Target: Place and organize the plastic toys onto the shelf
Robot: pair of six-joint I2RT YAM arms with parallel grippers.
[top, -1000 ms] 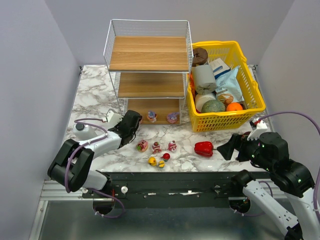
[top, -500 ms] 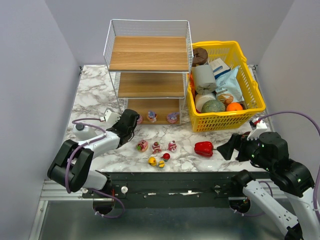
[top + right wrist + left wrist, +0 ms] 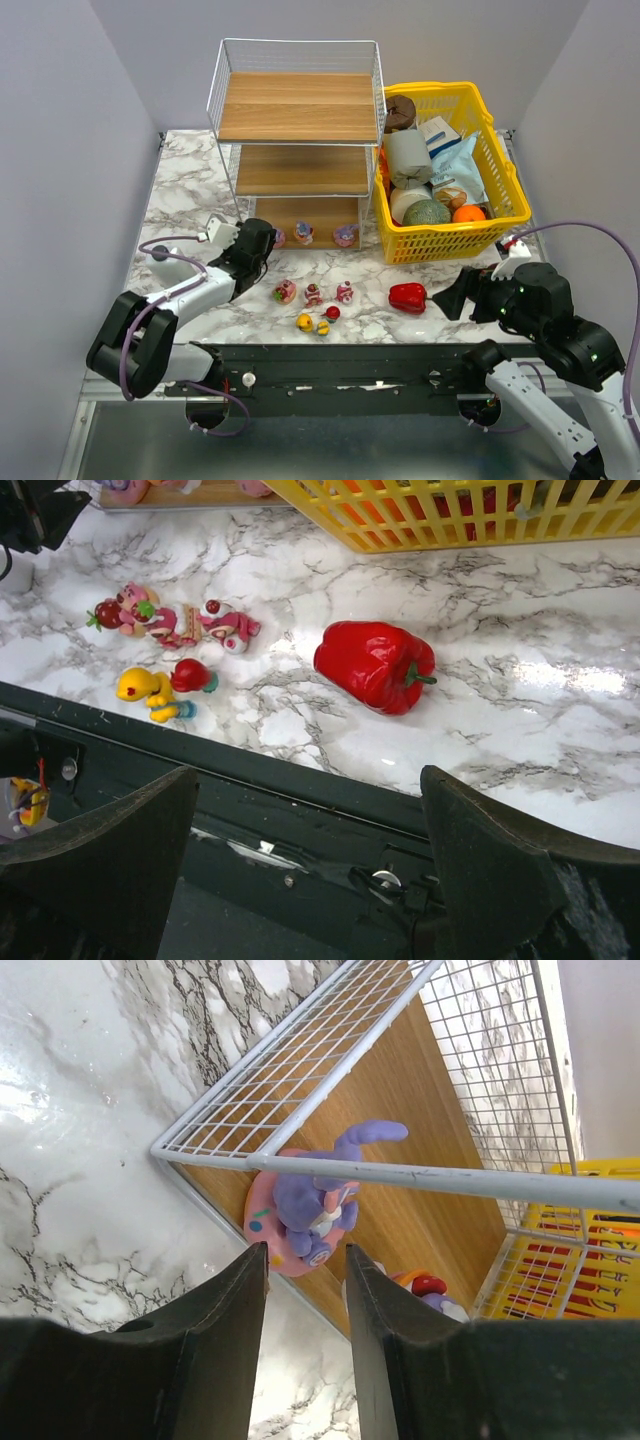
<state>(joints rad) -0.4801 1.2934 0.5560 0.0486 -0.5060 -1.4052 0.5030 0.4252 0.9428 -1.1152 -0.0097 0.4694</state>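
Observation:
The shelf point(image 3: 298, 105) stands at the back centre. Its bottom board holds a purple bunny on a pink base point(image 3: 305, 1210) at the left front corner, and two more toys point(image 3: 303, 233) point(image 3: 346, 235) to its right. My left gripper point(image 3: 262, 247) is open and empty just in front of the bunny point(image 3: 278, 237); its fingers point(image 3: 225, 1310) stand a little apart with bare table between them. Several toys lie on the table: three pink ones point(image 3: 285, 291) point(image 3: 313, 294) point(image 3: 345, 292), a yellow duck point(image 3: 145, 685) and a red duck point(image 3: 190, 675). My right gripper point(image 3: 455, 295) is wide open and empty over the near table edge.
A red bell pepper point(image 3: 407, 296) lies right of the loose toys, also in the right wrist view point(image 3: 375, 665). A yellow basket point(image 3: 450, 240) full of groceries stands right of the shelf. The table's dark front rail point(image 3: 300, 780) runs below the right gripper.
My left gripper has shifted slightly left and toward the shelf's bottom left corner, and its arm has swung a little. The right arm and the toys on the table have not moved.

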